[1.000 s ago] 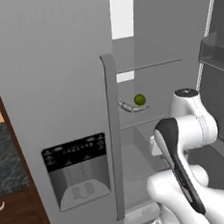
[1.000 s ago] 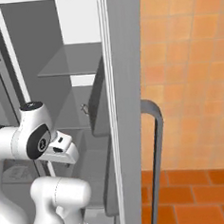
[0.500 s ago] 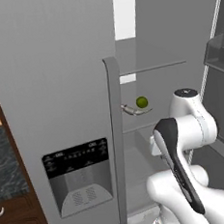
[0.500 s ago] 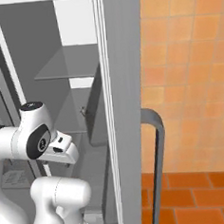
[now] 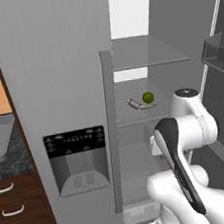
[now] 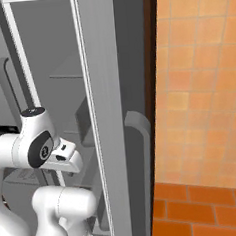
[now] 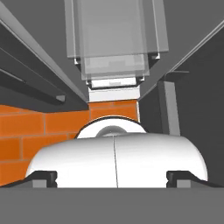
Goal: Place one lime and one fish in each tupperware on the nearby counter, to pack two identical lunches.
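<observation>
A small yellow-green lime (image 5: 148, 97) rests on a glass shelf (image 5: 134, 120) inside the open fridge. A slim grey-brown fish (image 5: 137, 103) lies just left of it. My arm (image 5: 183, 126) is folded in front of the fridge, below and to the right of both, touching neither. In the hand view my gripper (image 7: 112, 177) is open, its dark fingertips (image 7: 43, 177) far apart with nothing held between them. A strip of the dark marbled counter (image 5: 3, 167) shows at the far left. The tupperware is partly in view.
The closed grey fridge door with a dispenser (image 5: 77, 161) and tall handle (image 5: 113, 133) stands left of the opening. A door bin (image 5: 217, 50) juts in at the right. The light-grey tupperware sits on the counter above drawers (image 5: 9, 211). Orange tiled wall (image 6: 197, 83) lies right.
The whole picture has shifted in both base views, so the base has moved. The arm keeps its folded pose and the jaws stay open. Lime and fish lie as before.
</observation>
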Robot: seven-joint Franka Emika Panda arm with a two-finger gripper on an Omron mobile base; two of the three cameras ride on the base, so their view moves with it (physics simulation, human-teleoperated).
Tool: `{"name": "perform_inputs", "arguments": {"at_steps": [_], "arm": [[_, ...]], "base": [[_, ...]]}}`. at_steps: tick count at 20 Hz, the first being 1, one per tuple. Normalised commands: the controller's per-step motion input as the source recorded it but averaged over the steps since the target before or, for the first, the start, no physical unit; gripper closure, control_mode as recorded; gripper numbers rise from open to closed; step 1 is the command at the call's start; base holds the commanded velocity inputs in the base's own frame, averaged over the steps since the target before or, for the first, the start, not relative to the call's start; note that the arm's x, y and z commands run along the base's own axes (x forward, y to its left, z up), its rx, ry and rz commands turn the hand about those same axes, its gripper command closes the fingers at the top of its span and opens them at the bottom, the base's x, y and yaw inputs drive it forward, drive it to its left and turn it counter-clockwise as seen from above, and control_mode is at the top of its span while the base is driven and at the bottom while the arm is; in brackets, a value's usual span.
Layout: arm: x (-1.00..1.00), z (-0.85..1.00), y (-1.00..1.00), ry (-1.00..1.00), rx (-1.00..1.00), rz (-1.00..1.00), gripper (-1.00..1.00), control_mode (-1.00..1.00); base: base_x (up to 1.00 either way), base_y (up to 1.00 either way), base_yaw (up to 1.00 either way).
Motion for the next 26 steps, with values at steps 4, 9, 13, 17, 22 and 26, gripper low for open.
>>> {"name": "perform_inputs", "arguments": {"at_steps": [4, 9, 13, 17, 22, 26], "arm": [[0.00, 0.00, 0.00, 0.00, 0.00, 0.00, -1.00, 1.00], [0.29, 0.08, 0.00, -0.07, -0.01, 0.04, -1.00, -1.00], [0.95, 0.22, 0.00, -0.08, -0.04, 0.22, -1.00, -1.00], [0.83, 0.11, -0.05, -0.01, -0.08, 0.25, -1.00, -1.00], [1.00, -0.09, -0.28, -0.12, -0.04, 0.25, -1.00, -1.00], [0.93, -0.05, -0.23, -0.22, -0.05, 0.22, -1.00, -1.00]], "base": [[0.00, 0.00, 0.00], [0.00, 0.00, 0.00], [0.00, 0.00, 0.00], [0.00, 0.00, 0.00], [0.00, 0.00, 0.00], [0.00, 0.00, 0.00]]}}
